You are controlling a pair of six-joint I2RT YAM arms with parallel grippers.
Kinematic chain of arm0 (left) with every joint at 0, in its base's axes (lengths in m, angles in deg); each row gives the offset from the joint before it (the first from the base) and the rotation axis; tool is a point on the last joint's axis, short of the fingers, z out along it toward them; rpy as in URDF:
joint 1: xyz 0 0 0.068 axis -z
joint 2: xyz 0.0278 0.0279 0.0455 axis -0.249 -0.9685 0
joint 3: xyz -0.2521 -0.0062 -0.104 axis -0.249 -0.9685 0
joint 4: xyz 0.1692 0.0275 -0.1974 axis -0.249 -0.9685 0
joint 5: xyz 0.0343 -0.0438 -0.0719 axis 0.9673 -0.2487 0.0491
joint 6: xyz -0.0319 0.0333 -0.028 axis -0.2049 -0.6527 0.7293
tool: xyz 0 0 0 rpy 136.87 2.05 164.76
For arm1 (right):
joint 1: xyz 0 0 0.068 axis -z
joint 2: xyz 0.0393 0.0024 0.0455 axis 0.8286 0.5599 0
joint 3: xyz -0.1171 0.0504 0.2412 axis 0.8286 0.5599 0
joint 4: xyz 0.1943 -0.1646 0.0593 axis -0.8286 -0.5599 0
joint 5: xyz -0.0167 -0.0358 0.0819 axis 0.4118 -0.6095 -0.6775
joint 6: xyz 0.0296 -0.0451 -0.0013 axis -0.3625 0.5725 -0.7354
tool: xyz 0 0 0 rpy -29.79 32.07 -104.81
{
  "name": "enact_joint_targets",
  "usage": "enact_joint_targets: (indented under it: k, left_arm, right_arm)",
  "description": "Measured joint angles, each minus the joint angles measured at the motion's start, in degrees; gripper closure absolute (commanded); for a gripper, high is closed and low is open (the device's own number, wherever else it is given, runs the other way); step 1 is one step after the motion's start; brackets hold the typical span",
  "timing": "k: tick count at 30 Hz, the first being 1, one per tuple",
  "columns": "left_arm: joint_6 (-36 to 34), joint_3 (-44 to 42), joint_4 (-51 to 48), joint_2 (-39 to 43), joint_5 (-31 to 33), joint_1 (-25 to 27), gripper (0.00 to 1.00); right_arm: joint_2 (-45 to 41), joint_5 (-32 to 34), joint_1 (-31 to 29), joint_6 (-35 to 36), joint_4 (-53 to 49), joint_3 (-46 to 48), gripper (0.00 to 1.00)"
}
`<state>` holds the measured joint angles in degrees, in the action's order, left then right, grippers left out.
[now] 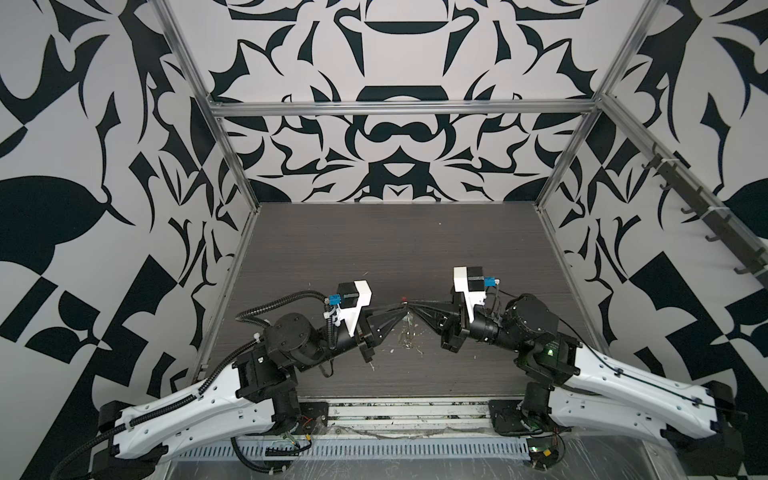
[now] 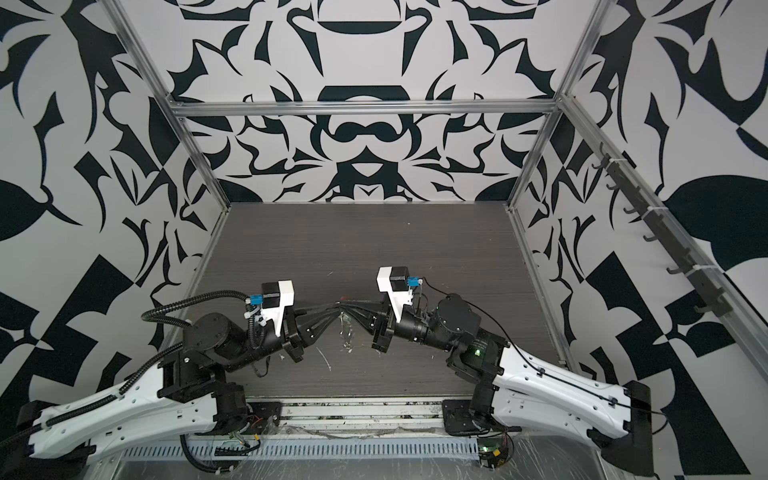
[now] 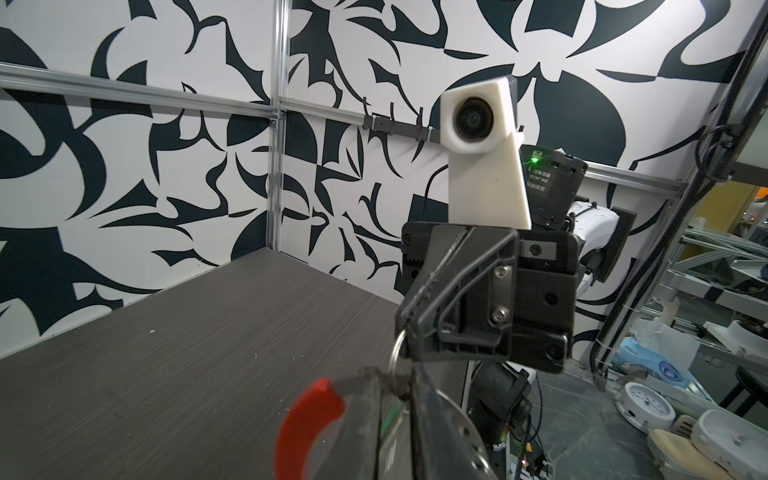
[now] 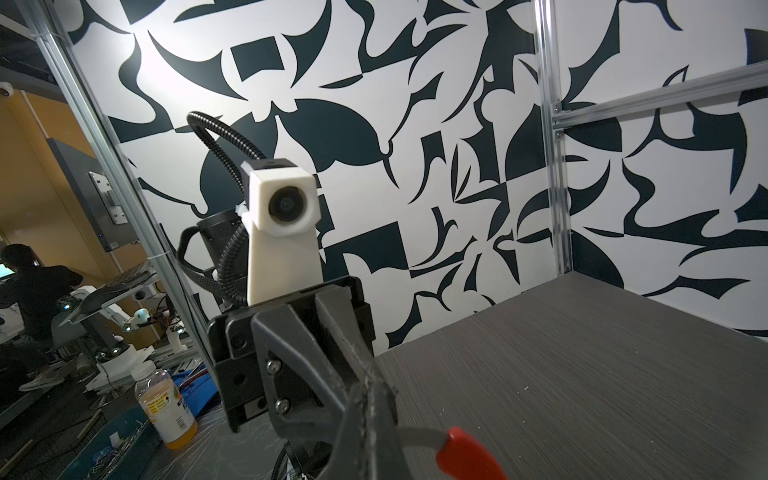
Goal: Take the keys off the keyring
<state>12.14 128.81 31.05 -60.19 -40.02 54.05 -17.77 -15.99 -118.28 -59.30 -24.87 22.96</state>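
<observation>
The left gripper [image 1: 400,310] and the right gripper [image 1: 415,308] are seen tip to tip above the dark wood-grain table [image 1: 374,249]. The keyring [image 4: 419,436] is held up between them, and its red sleeve [image 3: 309,419] curves out just beside the meeting fingertips. The right claw is pressed together, and a small split ring [image 3: 394,360] is pinched at its tip, right next to the sleeve's end. The left claw's fingers are drawn close at the grey wire just past the sleeve, but whether the wire is actually clamped cannot be told: that claw is blurred in its own wrist view and hidden at the tip in the opposite one. The keys [image 1: 409,337] are seen in both top views as silver glints just on the robot's side of the sleeve; whether they hang or lie on the table cannot be told. A green tag [image 3: 390,419] is glimpsed close beside the sleeve. White flecks [image 1: 372,366] are scattered farther toward the robot's side of the sleeve.
</observation>
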Motion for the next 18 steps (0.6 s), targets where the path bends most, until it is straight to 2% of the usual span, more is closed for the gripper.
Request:
enact_joint_targets:
  k: [5, 18]
  left_arm:
    - [1.07, 0.0, 0.55, 0.15, -0.9, 0.0, 0.97]
    - [2.4, 0.0, 1.77, 0.7, -0.63, -0.2, 1.0]
  right_arm:
    - [0.37, -0.42, 0.11, 0.09, 1.6, 0.0, 1.0]
    - [2.51, -0.94, 0.35, -1.46, 6.82, 0.37, 1.0]
